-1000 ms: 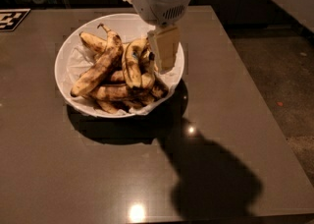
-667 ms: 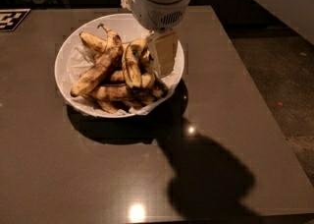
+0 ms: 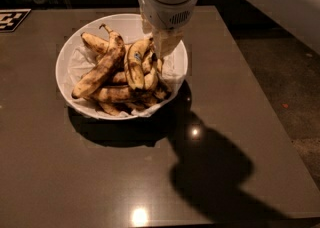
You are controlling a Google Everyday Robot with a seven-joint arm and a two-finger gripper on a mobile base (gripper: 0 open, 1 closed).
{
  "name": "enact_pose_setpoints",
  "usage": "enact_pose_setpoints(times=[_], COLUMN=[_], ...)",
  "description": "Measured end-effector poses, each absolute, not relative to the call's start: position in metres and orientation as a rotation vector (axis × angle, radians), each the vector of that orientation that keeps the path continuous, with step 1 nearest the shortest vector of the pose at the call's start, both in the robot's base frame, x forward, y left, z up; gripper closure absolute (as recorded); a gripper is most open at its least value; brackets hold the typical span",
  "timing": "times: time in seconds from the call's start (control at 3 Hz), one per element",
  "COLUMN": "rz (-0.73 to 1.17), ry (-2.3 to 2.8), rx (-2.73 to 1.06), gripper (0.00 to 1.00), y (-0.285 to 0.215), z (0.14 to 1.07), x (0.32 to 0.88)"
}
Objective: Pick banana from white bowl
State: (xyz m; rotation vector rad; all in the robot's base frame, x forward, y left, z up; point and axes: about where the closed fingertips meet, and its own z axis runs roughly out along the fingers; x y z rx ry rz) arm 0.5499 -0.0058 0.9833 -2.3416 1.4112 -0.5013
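The white bowl (image 3: 75, 54) stands on the dark table, lined with crinkled white paper and holding several brown-blotched bananas. The banana (image 3: 135, 64) with the small blue sticker lies curved on top of the pile, right of centre, its top end towards the far rim. My gripper (image 3: 159, 52) hangs from the white wrist directly over the bowl's right half, its tip right beside the upper right end of the stickered banana. The wrist hides the bowl's far right rim and whatever lies under it.
Other spotted bananas (image 3: 97, 74) without stickers fill the bowl's left and front. The brown table (image 3: 100, 172) extends left and towards the camera, its right edge (image 3: 260, 122) dropping to the floor. A black-and-white marker (image 3: 11, 19) lies at the far left.
My gripper's tip has shifted slightly left and back, now closer against the stickered banana's upper end. The bananas and bowl have not moved.
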Motion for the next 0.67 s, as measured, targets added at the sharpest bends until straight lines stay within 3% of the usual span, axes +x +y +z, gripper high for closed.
enact_pose_setpoints(times=[0.33,0.67], rz=[-0.51,-0.516], ry=[1.42,1.408], rx=[-2.359,-2.373], gripper=[0.83,1.0], y=[-0.0131,-0.0141], z=[0.9798,0.9793], x=[0.5599,0.5656])
